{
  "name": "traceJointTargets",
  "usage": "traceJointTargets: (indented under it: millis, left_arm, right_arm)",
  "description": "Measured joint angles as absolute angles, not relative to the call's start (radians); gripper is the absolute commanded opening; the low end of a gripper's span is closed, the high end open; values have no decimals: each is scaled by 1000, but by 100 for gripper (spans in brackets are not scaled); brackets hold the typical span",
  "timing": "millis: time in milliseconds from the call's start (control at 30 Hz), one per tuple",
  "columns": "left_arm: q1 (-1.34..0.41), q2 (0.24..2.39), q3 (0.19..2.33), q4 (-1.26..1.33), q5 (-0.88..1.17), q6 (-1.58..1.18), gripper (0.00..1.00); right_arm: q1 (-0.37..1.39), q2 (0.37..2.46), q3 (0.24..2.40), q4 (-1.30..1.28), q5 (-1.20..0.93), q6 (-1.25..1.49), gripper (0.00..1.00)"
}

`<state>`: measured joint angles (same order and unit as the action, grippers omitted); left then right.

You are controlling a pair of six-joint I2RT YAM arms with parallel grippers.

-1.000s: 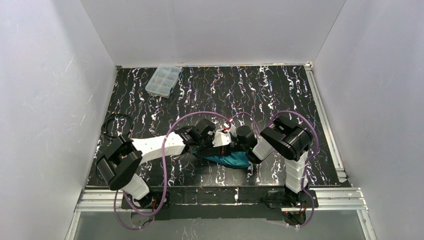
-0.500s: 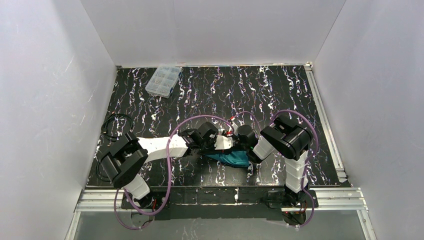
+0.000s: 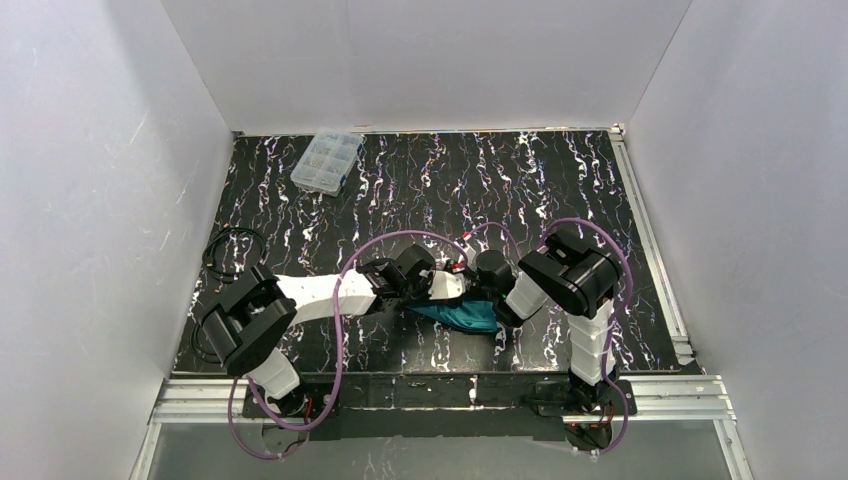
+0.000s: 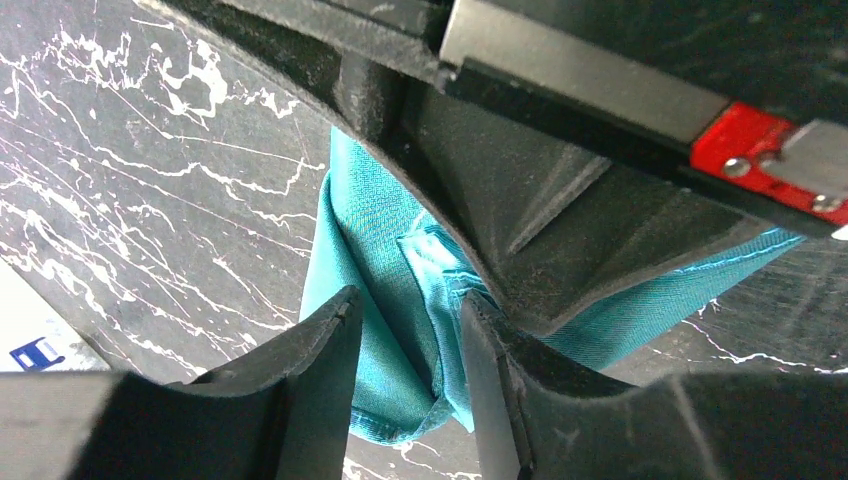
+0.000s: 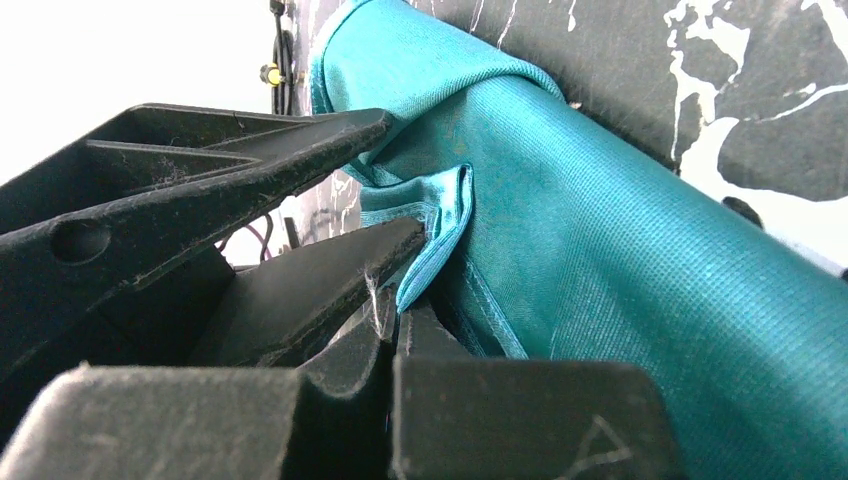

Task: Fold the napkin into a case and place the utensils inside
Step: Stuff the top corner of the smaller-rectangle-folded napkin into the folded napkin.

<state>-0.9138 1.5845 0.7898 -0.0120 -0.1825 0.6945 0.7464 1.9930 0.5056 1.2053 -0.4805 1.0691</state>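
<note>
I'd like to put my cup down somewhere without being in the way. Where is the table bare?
The far right of the table is bare, right of the clear plastic box. The strip between that box and the arms is bare too. It is crowded near the middle front, where both arms meet over the green napkin, and a black cable lies at left.

No readable text, label or number shows anywhere

Woven, seemingly faintly sheeny napkin (image 5: 640, 250)
</note>
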Motion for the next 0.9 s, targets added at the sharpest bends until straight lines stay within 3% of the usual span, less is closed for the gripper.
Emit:
traceJointTargets:
  millis: [300,500,900]
  left_arm:
    - [-865,1564,803,-77,-164,637,29]
    - [-788,1529,841,-152,-106,576,33]
    - [-795,1540,897,-194,-29,539,38]
  right_arm:
    - [733,2031,494,1298,-505,1108,1]
    - [726,2056,487,1364,-523,1136,1]
    - [723,2062,487,1374,-527,1149,1]
